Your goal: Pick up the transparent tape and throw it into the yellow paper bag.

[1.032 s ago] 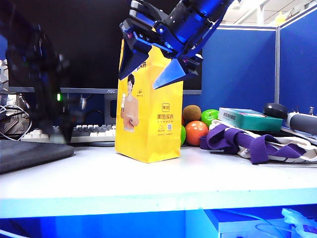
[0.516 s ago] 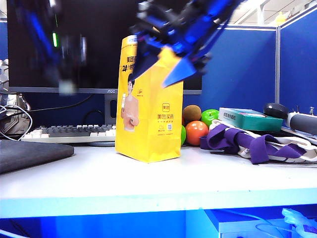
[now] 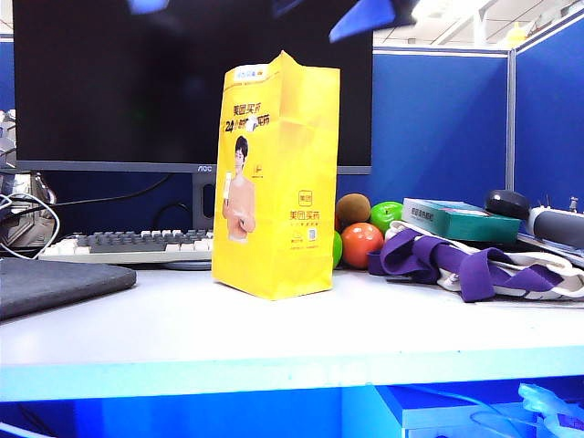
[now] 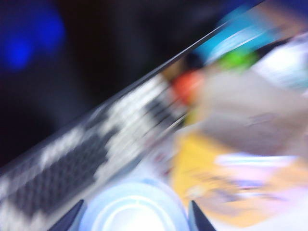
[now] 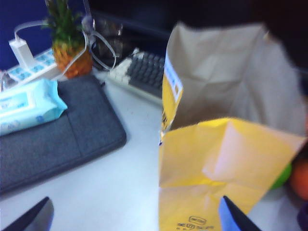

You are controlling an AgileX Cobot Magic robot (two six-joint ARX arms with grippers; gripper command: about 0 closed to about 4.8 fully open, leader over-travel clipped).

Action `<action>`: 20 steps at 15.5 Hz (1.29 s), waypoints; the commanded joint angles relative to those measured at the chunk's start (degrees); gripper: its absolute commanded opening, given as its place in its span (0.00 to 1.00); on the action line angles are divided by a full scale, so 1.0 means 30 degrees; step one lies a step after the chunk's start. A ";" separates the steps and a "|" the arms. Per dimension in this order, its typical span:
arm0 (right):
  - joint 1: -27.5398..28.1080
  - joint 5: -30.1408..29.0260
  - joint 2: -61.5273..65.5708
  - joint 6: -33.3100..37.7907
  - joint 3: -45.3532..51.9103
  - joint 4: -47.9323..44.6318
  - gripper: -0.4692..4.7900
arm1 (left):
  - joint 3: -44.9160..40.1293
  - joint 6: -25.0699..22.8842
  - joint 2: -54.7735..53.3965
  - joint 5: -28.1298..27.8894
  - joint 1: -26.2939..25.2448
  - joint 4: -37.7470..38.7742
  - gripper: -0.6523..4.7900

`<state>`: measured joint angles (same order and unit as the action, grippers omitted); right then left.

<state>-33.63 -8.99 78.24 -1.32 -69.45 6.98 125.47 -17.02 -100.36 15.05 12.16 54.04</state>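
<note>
We see almost nothing of either arm in the exterior view: only a blue fingertip of the right gripper [image 3: 365,18] pokes in at the top edge, above and a little right of the yellow paper bag [image 3: 276,182], and a faint blue smudge at the top left edge is too cut off to name with confidence. In the right wrist view the right gripper [image 5: 139,216] looks down over the bag's open mouth [image 5: 226,130], its two fingertips spread wide apart with nothing between them and the bag's front wall just beneath. In the left wrist view the left gripper [image 4: 130,219] is closed onto the transparent tape [image 4: 132,214], the pale whitish-blue roll sitting between its two dark fingertips. That picture is heavily smeared, so we make out only a tilted keyboard [image 4: 96,154], an orange ball [image 4: 185,86], a green patch and a yellowish shape that is probably the bag; how the tape lies relative to the bag's mouth we cannot tell. The bag stands upright on the white table [image 3: 274,338], in front of the monitor [image 3: 119,82] and keyboard [image 3: 137,242], with the orange ball [image 3: 362,244] just beside it on the right.
</note>
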 commanded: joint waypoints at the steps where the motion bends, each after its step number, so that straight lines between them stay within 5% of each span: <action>1: -0.0029 0.0036 -0.0933 -0.0058 -0.0058 0.0889 1.00 | 0.0066 -0.0663 0.0903 0.3599 0.1625 -0.1974 0.60; 7: -0.0022 0.0124 -0.2535 -0.0240 -0.0051 0.2018 1.00 | 0.0058 0.0015 -0.0852 0.5756 0.2783 -0.3453 0.60; 18: 0.0044 0.1115 -0.2579 -0.1639 -0.0051 0.1450 1.00 | 0.0058 0.0583 -0.4109 0.5661 0.2754 -0.6827 0.60; 19: 0.0044 0.1107 -0.2579 -0.1639 -0.0051 0.1457 1.00 | 0.0058 0.1005 -0.4109 0.5246 0.2747 -0.6900 0.64; 20: 0.0044 0.1107 -0.2579 -0.1639 -0.0051 0.1450 1.00 | 0.0058 0.1348 -0.4109 0.5268 0.2739 -0.6812 1.00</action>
<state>-33.52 -5.74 70.74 -6.07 -69.41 12.36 125.49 -13.74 -113.14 30.92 20.38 34.35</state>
